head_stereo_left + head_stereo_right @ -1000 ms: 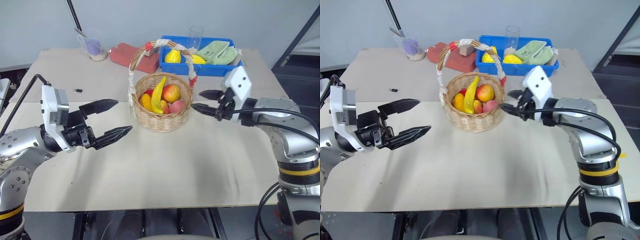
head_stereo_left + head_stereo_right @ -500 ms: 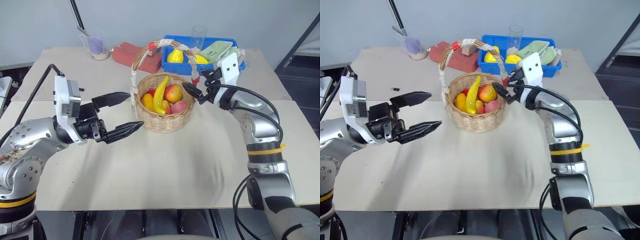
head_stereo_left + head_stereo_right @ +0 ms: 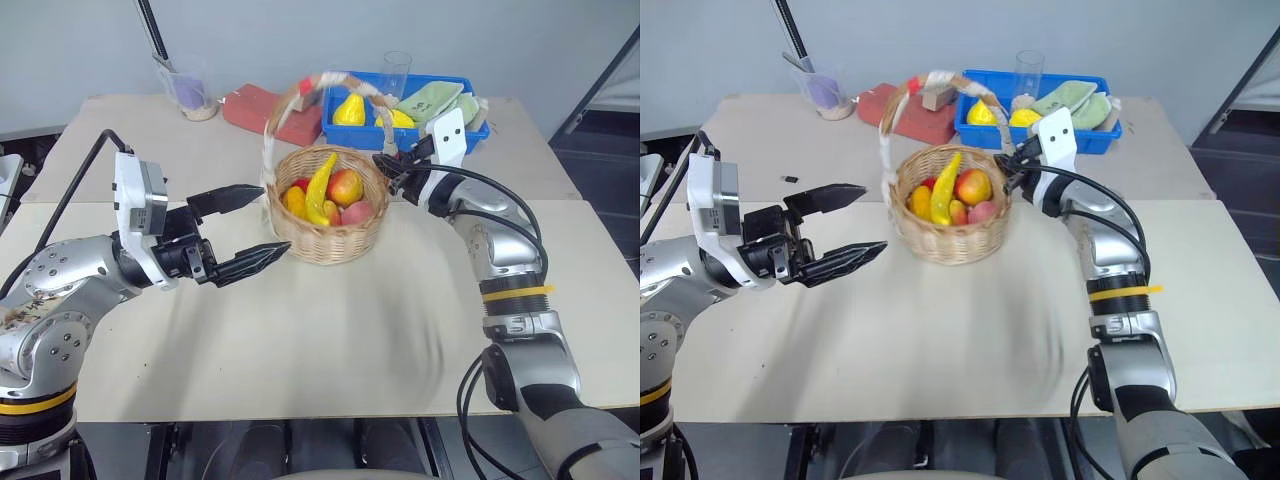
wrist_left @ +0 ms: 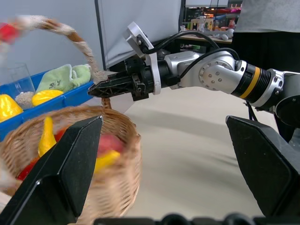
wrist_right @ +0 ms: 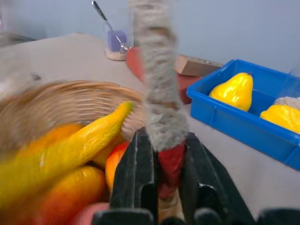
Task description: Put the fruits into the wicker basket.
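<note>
Beige paper-covered tabletop (image 3: pixel 330 330) before pale grey wall, right end effector (image 5: pixel 161 161) clamped on round wicker basket's (image 3: pixel 330 232) cloth-wrapped handle, left end effector (image 3: pixel 243 229) spread wide, empty.

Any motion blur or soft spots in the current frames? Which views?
Left eye view: the wicker basket body is sharp, its handle smeared. Left wrist view: basket rim blurred, right gripper crisp. Right wrist view: near fruits and handle soft, blue bin clearer.

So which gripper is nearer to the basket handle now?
Right. The right gripper is shut on the basket handle at its base; the left gripper is open beside the wicker basket, apart.
</note>
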Controlling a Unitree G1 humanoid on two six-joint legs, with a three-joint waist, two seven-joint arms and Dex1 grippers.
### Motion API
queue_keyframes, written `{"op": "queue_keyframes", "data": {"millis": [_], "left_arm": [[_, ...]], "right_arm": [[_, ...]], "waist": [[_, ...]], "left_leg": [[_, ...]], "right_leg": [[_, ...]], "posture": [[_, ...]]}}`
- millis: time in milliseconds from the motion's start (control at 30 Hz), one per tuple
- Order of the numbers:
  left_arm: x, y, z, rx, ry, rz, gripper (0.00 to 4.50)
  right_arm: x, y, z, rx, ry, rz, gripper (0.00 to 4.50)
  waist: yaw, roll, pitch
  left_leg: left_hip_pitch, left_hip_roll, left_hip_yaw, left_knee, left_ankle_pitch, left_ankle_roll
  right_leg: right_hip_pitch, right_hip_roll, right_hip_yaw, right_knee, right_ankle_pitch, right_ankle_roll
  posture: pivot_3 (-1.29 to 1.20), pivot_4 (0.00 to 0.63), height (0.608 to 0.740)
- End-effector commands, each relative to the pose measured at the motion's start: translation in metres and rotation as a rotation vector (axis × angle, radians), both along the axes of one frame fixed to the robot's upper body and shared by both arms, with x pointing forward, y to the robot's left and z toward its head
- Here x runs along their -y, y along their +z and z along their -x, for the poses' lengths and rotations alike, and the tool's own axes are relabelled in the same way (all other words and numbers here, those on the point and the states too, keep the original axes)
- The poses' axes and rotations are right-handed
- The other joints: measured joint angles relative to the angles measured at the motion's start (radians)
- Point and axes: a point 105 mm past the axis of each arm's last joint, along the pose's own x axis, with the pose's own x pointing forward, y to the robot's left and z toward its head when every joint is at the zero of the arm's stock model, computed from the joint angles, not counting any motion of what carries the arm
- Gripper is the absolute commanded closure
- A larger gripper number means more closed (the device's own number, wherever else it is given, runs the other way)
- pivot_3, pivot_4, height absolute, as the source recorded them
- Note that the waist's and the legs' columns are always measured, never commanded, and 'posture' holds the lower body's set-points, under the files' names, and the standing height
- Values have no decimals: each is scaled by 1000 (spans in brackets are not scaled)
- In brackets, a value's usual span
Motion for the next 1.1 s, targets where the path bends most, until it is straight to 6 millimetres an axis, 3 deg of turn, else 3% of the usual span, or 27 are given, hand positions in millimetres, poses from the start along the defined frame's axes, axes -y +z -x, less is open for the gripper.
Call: {"op": "queue_keyframes", "data": {"millis": [33, 167, 300, 367, 567, 633, 933, 1100], "left_arm": [[3, 9, 4, 54, -8, 5, 0], [7, 14, 3, 60, -16, 30, 0], [12, 14, 1, 66, -23, 35, 0], [13, 13, -1, 60, -27, 34, 0], [16, 14, -6, 53, -34, 31, 0], [17, 15, -7, 54, -39, 30, 0], [11, 13, -10, 56, -1, 22, 0], [-36, -15, -26, 30, 297, -146, 0]], "right_arm": [[9, 29, 3, 131, -29, -8, 4327], [34, 39, 9, 199, -84, 22, 4327], [91, 33, 11, 200, -244, 84, 4327], [109, 29, 12, 187, -298, 88, 4327], [128, 23, 10, 149, -382, 67, 4327], [130, 23, 9, 140, -389, 40, 3265], [130, 20, 22, 90, -322, 51, 168], [144, 10, 57, 7, -234, 177, 36]], "waist": [[0, 0, 0], [8, 0, 0], [18, 0, 0], [17, 0, 0], [-4, 0, 0], [-6, 0, 0], [7, 0, 0], [9, 0, 0]], "left_leg": [[0, 0, 0, 0, 0, 0], [-1, 0, -1, 0, 0, 0], [-2, -1, -1, 1, 0, 0], [-2, -2, -1, 1, 0, 0], [-1, 0, 0, 0, 0, 0], [0, 0, 0, 0, 0, 0], [-1, -1, -1, 1, 0, 0], [-1, -1, -1, 0, -1, 1]], "right_leg": [[0, 0, 0, 0, 0, 0], [0, -1, -1, 0, 0, 0], [0, -1, 0, -1, 0, 1], [1, -1, 0, -1, 0, 1], [1, 1, 2, -1, 0, 1], [1, 1, 2, -1, 0, 1], [1, 0, 2, -1, 0, 1], [1, 0, 1, -1, 0, 1]], "posture": [[0, 150, 740], [0, 150, 740], [0, 150, 740], [0, 150, 740], [0, 150, 740], [0, 150, 740], [0, 150, 740], [0, 150, 740]]}}
